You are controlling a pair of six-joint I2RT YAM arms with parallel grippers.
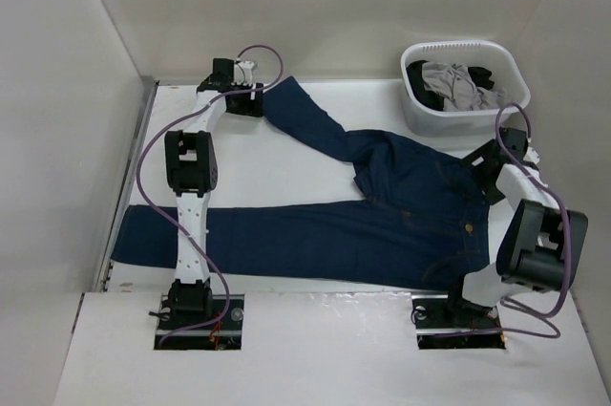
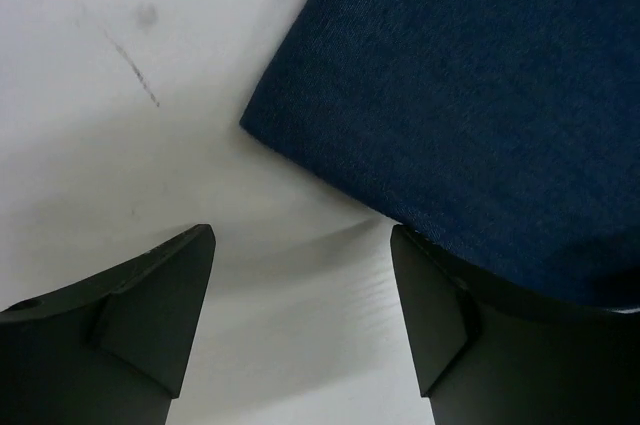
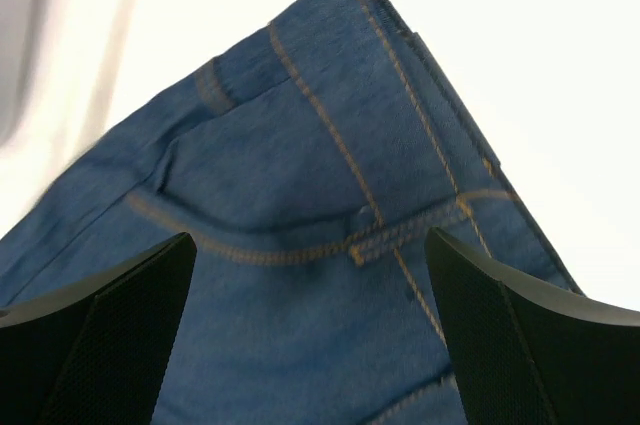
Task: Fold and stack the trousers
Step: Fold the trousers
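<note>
White basket [image 1: 449,122] at far right of table [image 1: 277,169] (grey garment [image 1: 460,87], black garment [image 1: 421,79] heaped inside).

Top view was evenly lit and sharp with faint shadows; right wrist view ran overexposed, background blown white, trousers [image 3: 300,205] paler and smeared at left edge; left wrist view showed soft shadows on desk [image 2: 100,145].

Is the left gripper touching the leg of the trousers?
Cannot tell. In the left wrist view, the open left gripper has one of its fingers overlapping the hem of the trousers, but neither contact nor a gap shows plainly.
</note>
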